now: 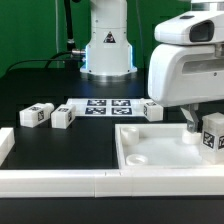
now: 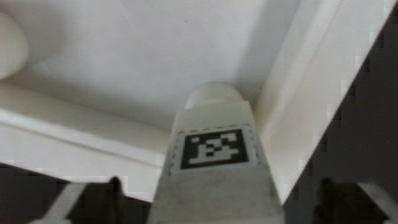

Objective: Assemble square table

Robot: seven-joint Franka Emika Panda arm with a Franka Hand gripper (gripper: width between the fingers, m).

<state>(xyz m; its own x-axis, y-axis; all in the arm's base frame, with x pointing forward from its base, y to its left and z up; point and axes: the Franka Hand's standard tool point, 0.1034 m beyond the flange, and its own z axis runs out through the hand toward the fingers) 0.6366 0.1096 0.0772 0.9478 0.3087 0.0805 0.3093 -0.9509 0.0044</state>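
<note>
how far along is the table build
Done: the panel lies flat with one leg standing in its corner. In hand: one leg sits between the end effector fingers at the panel's edge; it is not gripped yet. Left: three legs lie loose by the marker board, so these three need fitting, and the standing one may need more turning.

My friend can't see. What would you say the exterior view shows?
The robot's white hand hangs over the square white table panel, with a tagged leg post right at the hand. Three more leg posts lie on the black table behind, near the marker board.
</note>
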